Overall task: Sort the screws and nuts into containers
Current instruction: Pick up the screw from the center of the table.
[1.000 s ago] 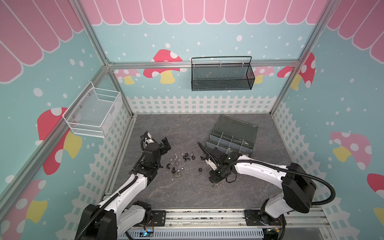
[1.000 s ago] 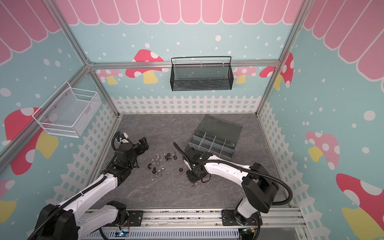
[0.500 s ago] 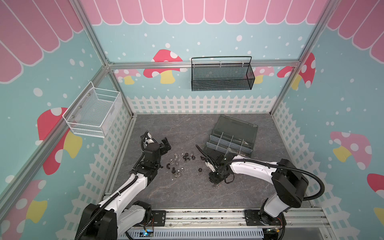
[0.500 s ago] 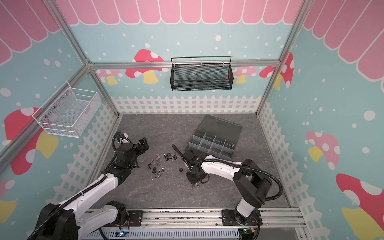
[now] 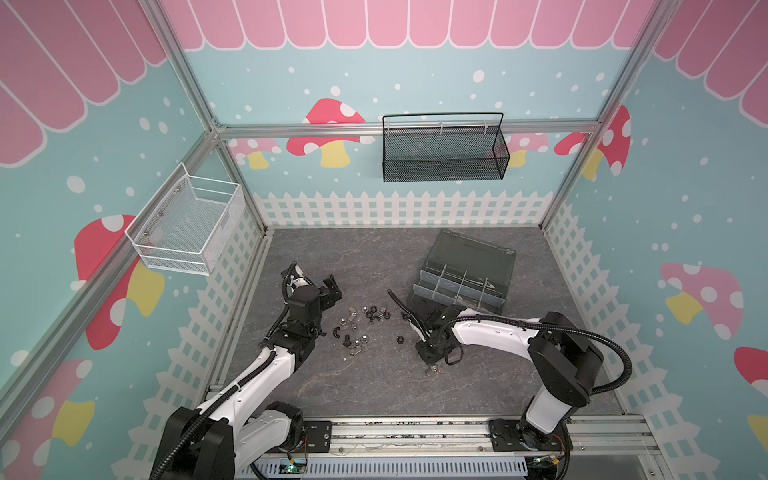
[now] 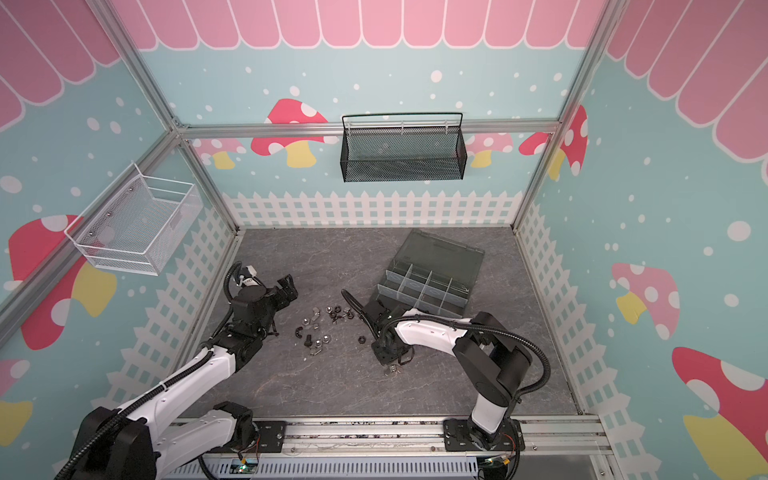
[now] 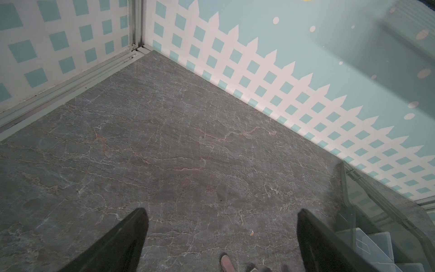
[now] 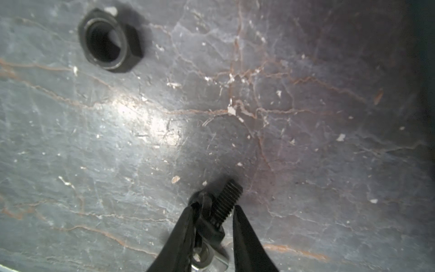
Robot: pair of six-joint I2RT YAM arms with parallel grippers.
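Note:
A black wing-headed screw (image 8: pixel 227 200) lies on the stone floor with a silver nut (image 8: pixel 207 256) right beside it. My right gripper (image 8: pixel 214 207) straddles this screw, narrowly open: one finger touches the wing head, and a sliver of floor shows between the thread and the other finger. In both top views the right gripper (image 5: pixel 433 365) (image 6: pixel 390 368) points down at the floor in front of the organizer box (image 5: pixel 457 286). A lone black nut (image 8: pixel 109 40) (image 5: pixel 400 339) lies nearby. Several loose nuts and screws (image 5: pixel 357 328) are scattered in the middle. My left gripper (image 5: pixel 332 289) (image 7: pixel 222 212) hangs open and empty to the left of them.
The organizer's lid (image 5: pixel 473 257) stands open toward the back wall, and its corner (image 7: pixel 367 245) shows in the left wrist view. A black mesh basket (image 5: pixel 444 151) hangs on the back wall and a white wire basket (image 5: pixel 187 226) on the left wall. Fence-printed walls enclose the floor.
My right gripper's jaws have narrowed around the screw and the right arm's elbow has swung in. The left arm has not moved.

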